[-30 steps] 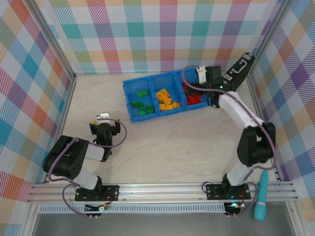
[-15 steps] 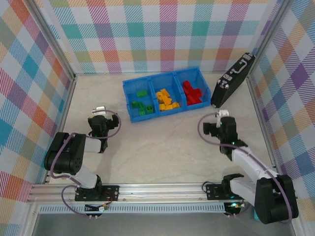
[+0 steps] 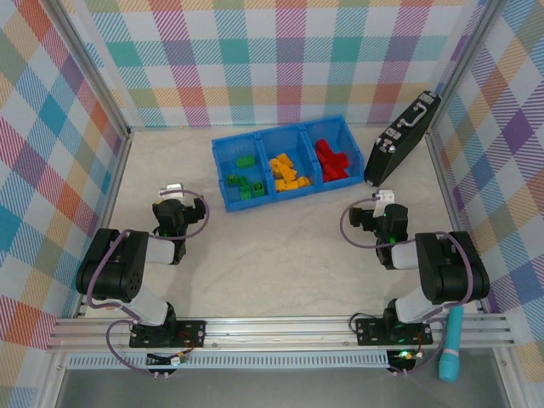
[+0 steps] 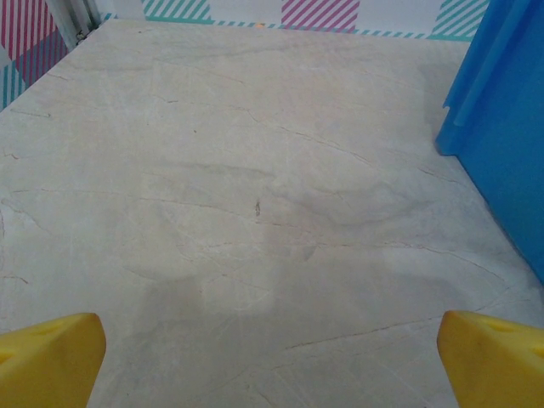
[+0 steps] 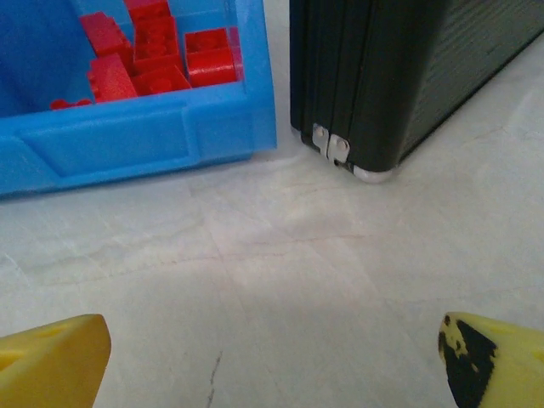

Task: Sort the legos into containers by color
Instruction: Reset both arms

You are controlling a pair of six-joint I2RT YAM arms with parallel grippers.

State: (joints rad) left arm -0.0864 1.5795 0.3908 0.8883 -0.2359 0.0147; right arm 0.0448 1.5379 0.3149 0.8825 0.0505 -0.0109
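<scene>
1. On the left side of the table [image 3: 280, 255]: left gripper [image 3: 172, 212]. Sits low, tucked back close to its own base, well apart from the bin. Looks out over bare tabletop in the wrist view, with a slab of blue wall along the right edge. Jaws spread wide, yellow fingertips [image 4: 47, 357] way out in the bottom corners, holding nothing.
2. Further back, around the middle: blue bin [image 3: 218, 166], split into three containers [image 3: 280, 129] side by side. Sits a bit skewed, left end nearer the arms.
3. Inside, pretty tidy by color: green legos [image 3: 246, 180] in the left container, yellow-orange legos [image 3: 287, 172] in the middle one, red legos [image 3: 331, 160] piled in the right one.
4. Just right of the bin: black case [image 3: 401, 138], standing on its edge, handle facing up in the top view. Bottom corner lands right beside the bin's right end in the right wrist view; can't tell if touching or a hair apart.
5. Nearer the arms from that case: right gripper [image 3: 380, 219]. Hangs low over the table, aimed at the bin's red end and the case corner. Jaws wide open too, gripping nothing, one fingertip carrying a black smudge.
6. Down at the bottom right, outside the rail by the right arm's base: teal stick-shaped thing [image 3: 450, 340], lying there.
</scene>
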